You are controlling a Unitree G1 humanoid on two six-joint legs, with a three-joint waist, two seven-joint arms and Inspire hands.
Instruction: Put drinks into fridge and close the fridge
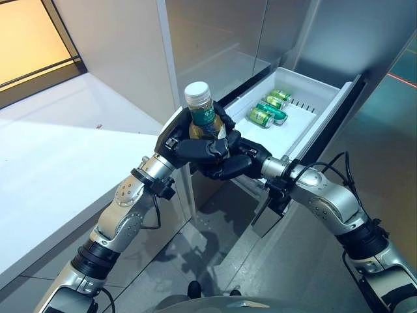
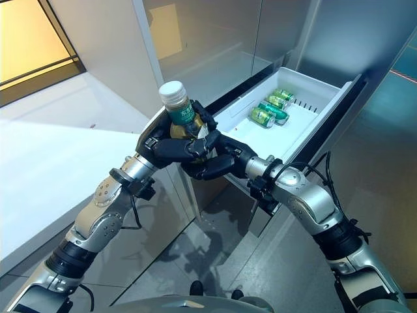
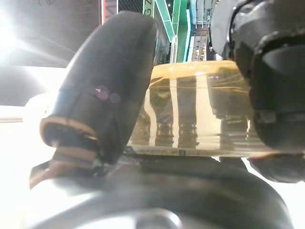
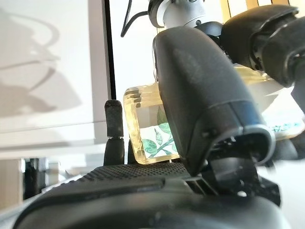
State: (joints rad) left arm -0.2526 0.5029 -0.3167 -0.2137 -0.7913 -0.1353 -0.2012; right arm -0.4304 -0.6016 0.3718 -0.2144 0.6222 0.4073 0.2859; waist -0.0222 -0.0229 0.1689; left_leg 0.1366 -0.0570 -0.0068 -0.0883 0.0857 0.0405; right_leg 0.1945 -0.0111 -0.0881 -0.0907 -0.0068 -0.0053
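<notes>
Both hands wrap one bottle (image 1: 201, 116) at frame centre, near the drawer's front corner. Left hand (image 1: 187, 145) curls round its body w/ thumb across; right hand (image 1: 233, 163) curls round the lower part. To do the step well: one hand should keep a firm hold before the other lets go, then carry it upright over the open drawer (image 1: 326, 111), upper right, clear of cans (image 1: 268, 108).

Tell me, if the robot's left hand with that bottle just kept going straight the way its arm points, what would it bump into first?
Probably the upright panel above the open fridge drawer, judging loosely: the left hand, sharing the bottle with the right hand, aims there.
</notes>
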